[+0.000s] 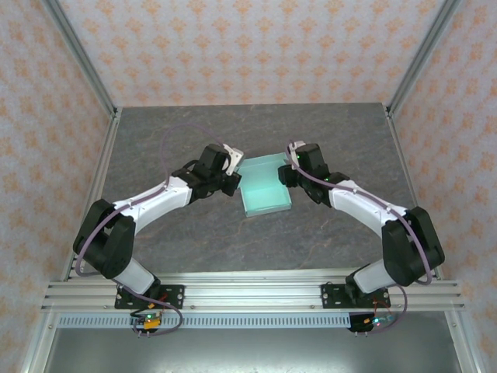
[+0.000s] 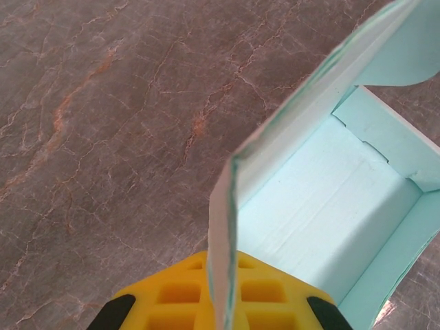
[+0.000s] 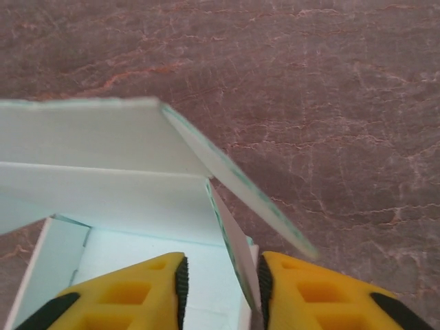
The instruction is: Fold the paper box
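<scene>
The pale mint-blue paper box (image 1: 265, 186) lies mid-table as an open tray with its walls raised. My left gripper (image 1: 233, 167) is at the box's left wall. In the left wrist view the yellow fingers (image 2: 172, 295) are shut on that upright wall, whose edge runs up between them, and the box interior (image 2: 330, 213) opens to the right. My right gripper (image 1: 291, 167) is at the box's right side. In the right wrist view it (image 3: 221, 275) stands open astride the box's side wall (image 3: 230, 240), which leans against the right pad. A loose flap (image 3: 240, 185) angles outward above it.
The grey marbled tabletop (image 1: 194, 140) lies inside an aluminium frame with posts at the back corners (image 1: 115, 109) and patterned walls around it. A slotted rail (image 1: 248, 295) runs along the near edge between the arm bases.
</scene>
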